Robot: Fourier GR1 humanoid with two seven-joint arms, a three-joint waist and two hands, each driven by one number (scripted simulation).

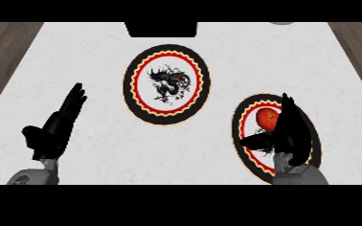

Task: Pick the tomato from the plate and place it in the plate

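On the right plate (238, 124) I see the tomato (266, 118), just beside my right hand (291, 136), whose fingers are stretched out straight, grasping nothing; the second plate (131, 84) sits mid-counter; my left hand (55, 127) rests at lower left, fingers released.

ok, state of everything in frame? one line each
tomato: sitting on the right plate, right side partly hidden by the right hand
right plate: lying flat, holds the tomato
centre plate: lying flat, no tomato on it
right hand: open, fingers straight, over the right plate beside the tomato
left hand: open, resting at the view's left, holding nothing
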